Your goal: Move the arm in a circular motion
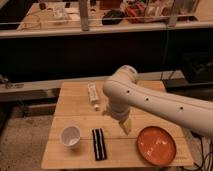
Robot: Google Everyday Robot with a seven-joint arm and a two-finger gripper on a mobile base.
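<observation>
The thick white arm [150,100] reaches in from the right edge over a small wooden table [75,102]. It has rounded joints and small dark dots along its segments. Its narrow pale gripper [125,126] points down over the middle of the table, between a black packet and an orange plate. The gripper holds nothing that I can see.
A white cup [70,135] stands at the front left. A black packet [99,144] lies in front of the gripper. An orange plate [156,145] sits at the front right. A white bottle [93,95] lies at the back. A pale railing and cluttered benches stand behind.
</observation>
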